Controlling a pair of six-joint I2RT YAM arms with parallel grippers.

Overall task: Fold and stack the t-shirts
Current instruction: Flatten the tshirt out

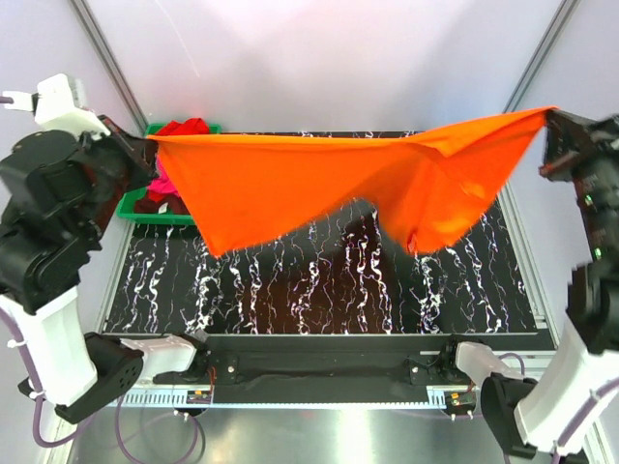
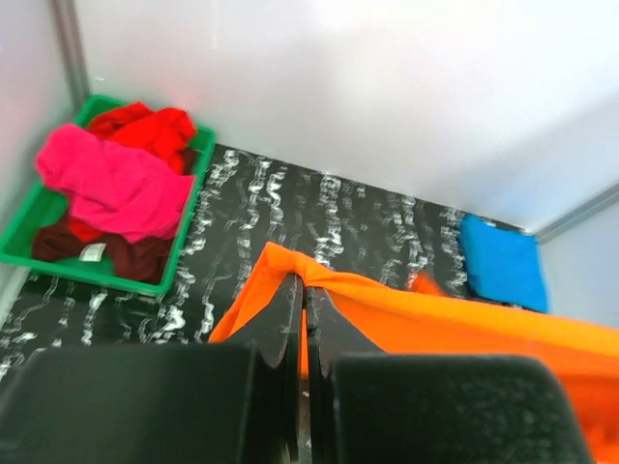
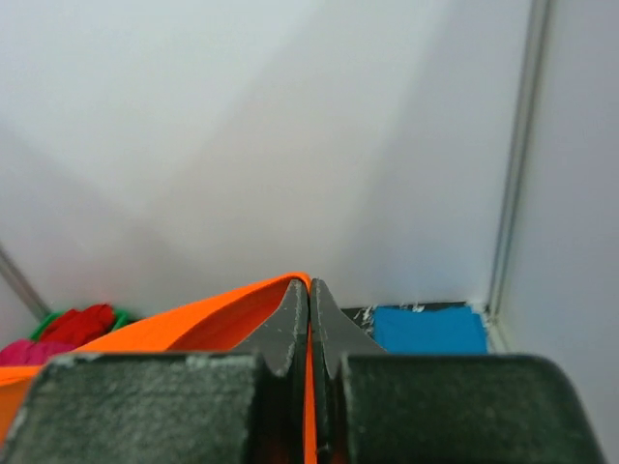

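Aloft, the orange t-shirt (image 1: 290,184) spans the upper frame. The left hand (image 1: 143,147) clenches one end, the right hand (image 1: 549,124) the other.

The orange shirt (image 1: 319,184) is plain and bright, the table (image 1: 290,290) black with white marble veins, the tray (image 2: 27,220) green, the pink shirt (image 2: 116,184) plain magenta, the red shirt (image 2: 145,126) plain scarlet, the cloth (image 2: 135,256) dark maroon, the blue shirt (image 2: 501,263) plain teal, the walls (image 1: 319,58) white.
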